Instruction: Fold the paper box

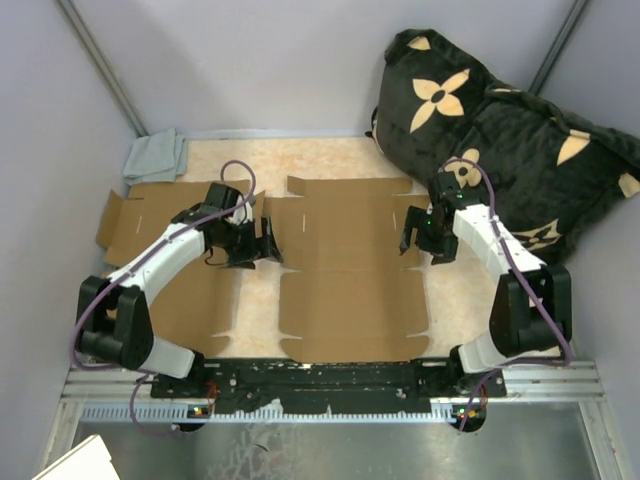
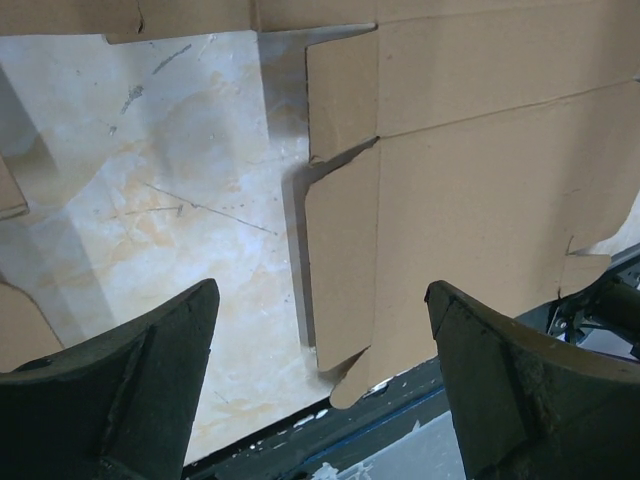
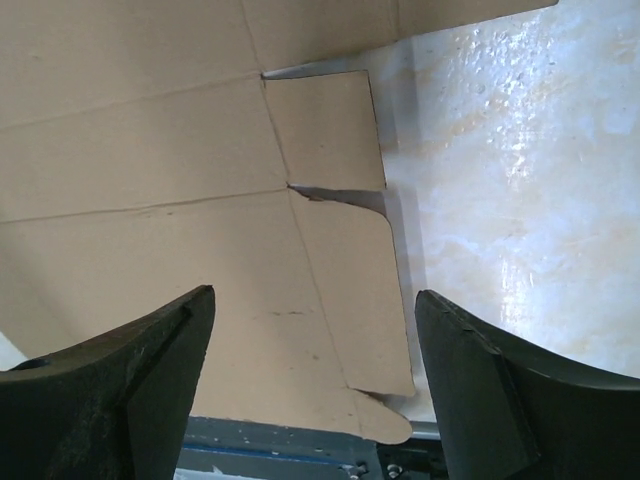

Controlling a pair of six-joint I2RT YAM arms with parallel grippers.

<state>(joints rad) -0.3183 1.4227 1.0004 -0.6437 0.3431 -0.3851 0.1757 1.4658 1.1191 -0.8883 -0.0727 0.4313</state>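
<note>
The paper box (image 1: 350,280) lies flat and unfolded in the middle of the table (image 1: 260,160), a brown cardboard blank with creased panels and rounded side flaps. Its near edge sits just by the arms' mounting rail.

The left gripper (image 1: 258,240) hangs over the blank's left edge, its arm sweeping in a long arc from its base at the near left. The jaws are spread wide, with nothing between them. The right gripper (image 1: 415,232) mirrors it over the right edge, elbow bent sharply, jaws also parted and empty.

The left wrist view shows dark, rough-textured fingers (image 2: 130,400) framing two side flaps split by a cut, with the glossy cream-and-orange marbled tabletop on the left. The right wrist view shows its own fingers (image 3: 520,400) over the matching flaps on the opposite edge, one square-cornered and one rounded, with light glaring off the table.

Only the top view takes in the wider scene. A second cardboard sheet (image 1: 125,215) lies flat under the left arm, and a crumpled grey cloth (image 1: 155,155) sits at the far left. A plush black cushion (image 1: 500,140) with tan flower shapes is at the far right.
</note>
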